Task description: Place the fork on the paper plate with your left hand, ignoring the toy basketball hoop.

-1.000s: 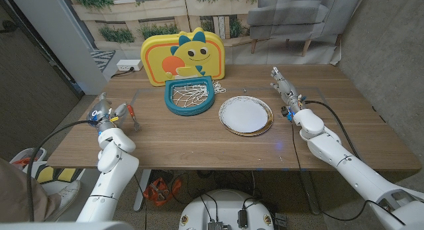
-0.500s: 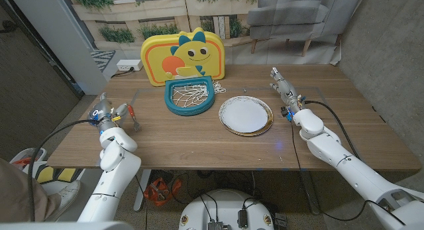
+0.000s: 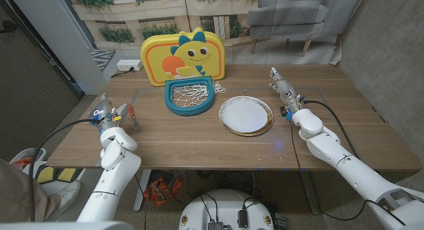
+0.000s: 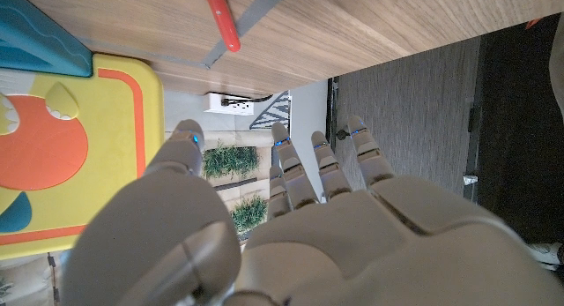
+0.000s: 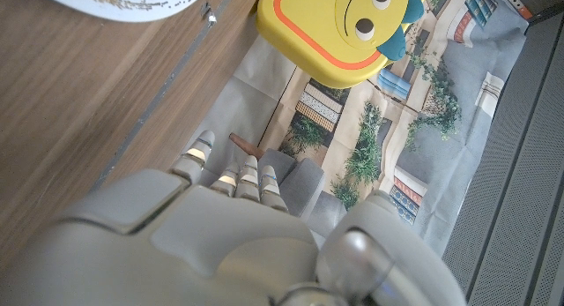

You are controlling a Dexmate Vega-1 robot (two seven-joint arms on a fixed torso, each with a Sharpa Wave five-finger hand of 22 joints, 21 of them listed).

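Your left hand stands at the table's left edge, fingers spread, holding nothing. The fork, red-handled, lies just beside it, its tines hard to make out. Next come the hoop, then the plate. Your right hand is extended with fingers together, empty.

Both arms reach forward from the near corners over the table, the left hand at the left edge with fingers extended and apart, holding nothing, the right hand likewise straight-fingered and empty.
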